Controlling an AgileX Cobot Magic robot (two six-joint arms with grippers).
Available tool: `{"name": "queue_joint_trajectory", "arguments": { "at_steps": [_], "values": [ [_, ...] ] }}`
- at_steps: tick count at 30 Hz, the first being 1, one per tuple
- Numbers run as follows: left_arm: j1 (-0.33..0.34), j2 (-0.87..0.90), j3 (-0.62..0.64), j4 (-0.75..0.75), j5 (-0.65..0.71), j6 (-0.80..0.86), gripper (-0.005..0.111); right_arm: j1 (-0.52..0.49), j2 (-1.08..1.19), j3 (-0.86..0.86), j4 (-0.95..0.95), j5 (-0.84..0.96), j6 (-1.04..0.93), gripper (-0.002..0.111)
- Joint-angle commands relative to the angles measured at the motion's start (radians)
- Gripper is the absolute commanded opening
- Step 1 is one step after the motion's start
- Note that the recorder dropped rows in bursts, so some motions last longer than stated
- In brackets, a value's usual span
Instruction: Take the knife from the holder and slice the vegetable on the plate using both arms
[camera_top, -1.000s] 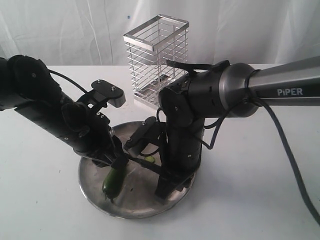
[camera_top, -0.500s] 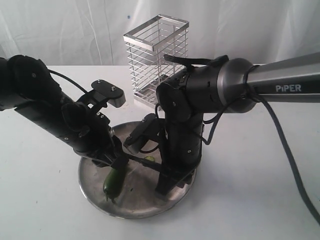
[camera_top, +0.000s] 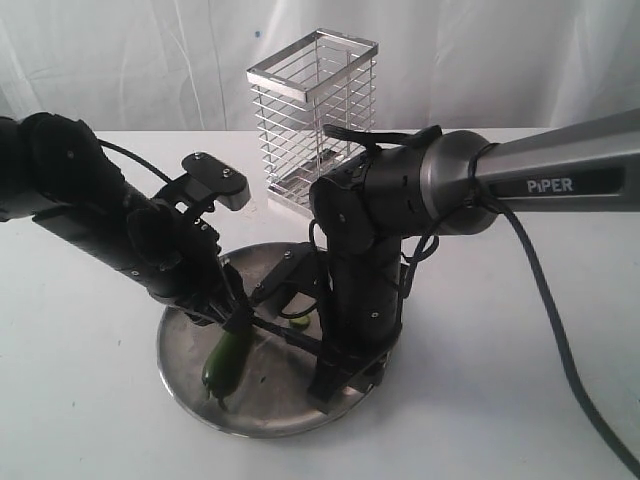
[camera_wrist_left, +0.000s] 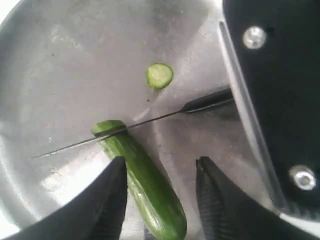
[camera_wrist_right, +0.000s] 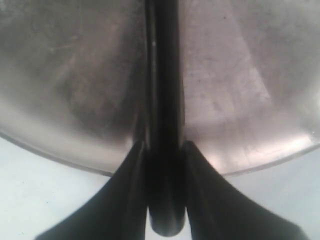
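right gripper, clamped on the knife, has lowered it onto the vegetable — next slice due; left gripper straddles it, jaws apart.

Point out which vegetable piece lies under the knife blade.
The long dark-green piece: the knife crosses its cut end. The round slice lies apart, untouched.

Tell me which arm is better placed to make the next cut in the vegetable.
Right. The right gripper is shut on the knife, whose blade lies across the vegetable near its cut end. The left gripper stands open astride the vegetable and holds no blade.
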Motion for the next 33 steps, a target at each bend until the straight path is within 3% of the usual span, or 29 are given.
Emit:
{"name": "queue_joint_trajectory", "arguments": {
  "at_steps": [1, 12, 18, 25, 33],
  "values": [
    [-0.001, 0.045, 0.004, 0.001, -0.060, -0.005, 0.048, 0.003, -0.002, -0.008, 0.000, 0.011, -0.010, 0.000],
    [-0.001, 0.101, 0.004, -0.001, -0.207, -0.008, 0.048, 0.003, -0.002, -0.008, 0.000, 0.008, -0.010, 0.000],
    [-0.001, 0.105, 0.004, -0.001, -0.181, -0.055, 0.033, 0.003, -0.002, -0.008, 0.000, 0.008, -0.010, 0.000],
    [0.000, 0.120, 0.004, -0.001, -0.176, -0.185, 0.052, 0.003, -0.002, -0.008, 0.000, 0.010, -0.012, 0.000],
    [0.000, 0.167, 0.002, -0.005, -0.206, -0.295, 0.053, 0.003, -0.002, -0.008, 0.000, 0.010, -0.017, 0.000]
  ]
}}
